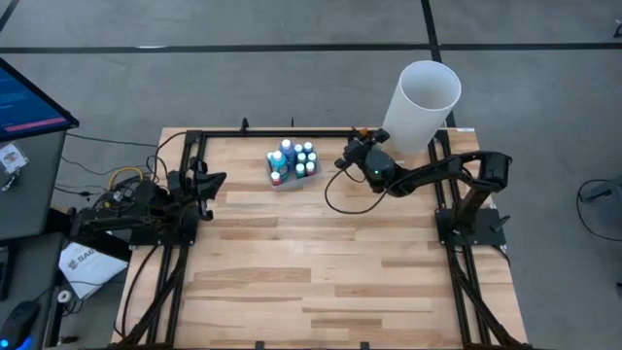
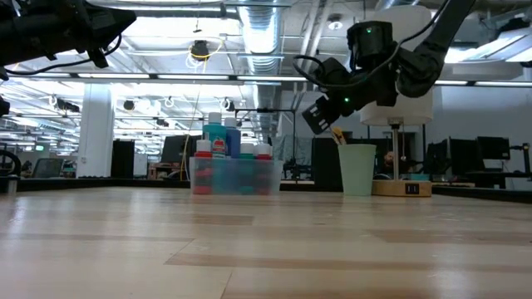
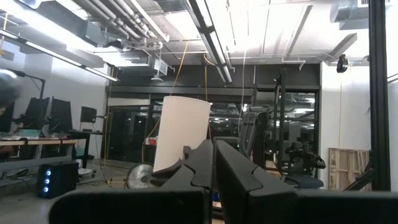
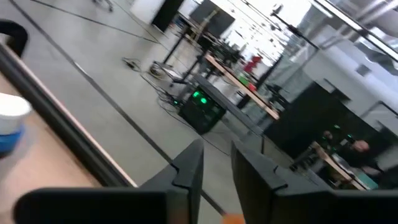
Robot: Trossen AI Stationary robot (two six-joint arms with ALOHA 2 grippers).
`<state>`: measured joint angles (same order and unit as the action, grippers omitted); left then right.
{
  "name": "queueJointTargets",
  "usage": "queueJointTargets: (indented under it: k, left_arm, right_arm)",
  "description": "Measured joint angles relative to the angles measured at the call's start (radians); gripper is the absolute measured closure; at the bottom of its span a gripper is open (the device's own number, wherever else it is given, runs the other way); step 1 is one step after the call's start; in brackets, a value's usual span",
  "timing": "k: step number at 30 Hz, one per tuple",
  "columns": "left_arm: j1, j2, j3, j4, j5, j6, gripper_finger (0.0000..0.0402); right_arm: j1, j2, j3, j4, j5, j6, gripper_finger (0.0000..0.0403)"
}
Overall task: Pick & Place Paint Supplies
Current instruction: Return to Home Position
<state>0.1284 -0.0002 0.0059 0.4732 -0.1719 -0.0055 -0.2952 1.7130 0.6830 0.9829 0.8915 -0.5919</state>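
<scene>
- High view: the paint bottles (image 1: 293, 162) stand packed in a clear tray (image 1: 276, 181) near the far edge of the worktop (image 1: 321, 272). The right pincer (image 1: 352, 156) hangs just beside them, near a white cylinder (image 1: 425, 102). The left pincer (image 1: 212, 182) sits at the left edge.
- Low view: a green cup (image 2: 357, 169) stands right of the tray with an orange brush (image 2: 338, 135) poking out. The right pincer is above its rim.
- Left wrist view: the fingers (image 3: 242, 177) are pressed together, empty.
- Right wrist view: the fingers are slightly parted, holding nothing.
</scene>
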Motion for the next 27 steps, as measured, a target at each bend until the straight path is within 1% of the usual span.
queueJointTargets:
  k: [3, 6, 7, 9, 10, 11, 15, 17, 18, 21, 22, 23, 25, 27]
  left_arm:
    - [0.000, 0.000, 0.000, 0.000, 0.000, 0.000, 0.0400]
    - [0.000, 0.000, 0.000, 0.000, 0.001, 0.000, 0.0400]
    - [0.000, 0.000, 0.000, 0.000, 0.000, 0.000, 0.0400]
    - [0.000, 0.000, 0.000, 0.000, 0.002, 0.000, 0.0400]
    - [0.000, 0.000, 0.000, 0.000, 0.002, 0.000, 0.0400]
    - [0.000, 0.000, 0.000, 0.000, 0.002, 0.000, 0.0400]
    - [0.000, 0.000, 0.000, 0.000, 0.002, 0.000, 0.0400]
    - [0.000, 0.000, 0.000, 0.000, 0.002, 0.000, 0.0400]
    - [0.000, 0.000, 0.000, 0.000, 0.002, 0.000, 0.0400]
    - [0.000, 0.000, 0.000, 0.000, 0.002, 0.000, 0.0400]
    - [0.000, 0.000, 0.000, 0.000, 0.002, 0.000, 0.0400]
    - [0.000, 0.000, 0.000, 0.000, 0.002, 0.000, 0.0400]
    - [0.000, 0.000, 0.000, 0.000, 0.001, 0.000, 0.0400]
    - [0.000, 0.000, 0.000, 0.000, 0.001, 0.000, 0.0400]
  right_arm:
    - [0.017, 0.000, 0.000, 0.000, 0.014, 0.001, 0.0304]
    - [0.069, -0.017, -0.001, 0.017, 0.012, 0.002, 0.0278]
    - [0.094, -0.037, -0.002, 0.018, 0.004, 0.019, 0.0270]
    - [0.149, -0.095, -0.001, -0.012, -0.049, 0.095, 0.0260]
    - [0.179, -0.140, -0.001, -0.069, -0.105, 0.148, 0.0258]
    - [0.205, -0.190, -0.001, -0.136, -0.193, 0.212, 0.0259]
    - [0.264, -0.383, 0.000, -0.361, -0.649, 0.465, 0.0284]
    - [0.270, -0.460, 0.000, -0.441, -0.827, 0.508, 0.0307]
    - [0.273, -0.500, 0.000, -0.484, -0.869, 0.507, 0.0322]
    - [0.264, -0.650, 0.000, -0.657, -0.891, 0.514, 0.0377]
    - [0.257, -0.707, 0.000, -0.714, -0.892, 0.520, 0.0390]
    - [0.251, -0.760, 0.000, -0.773, -0.891, 0.524, 0.0394]
    - [0.245, -0.865, 0.000, -0.896, -0.875, 0.538, 0.0389]
    - [0.253, -0.950, -0.006, -1.005, -0.799, 0.555, 0.0391]
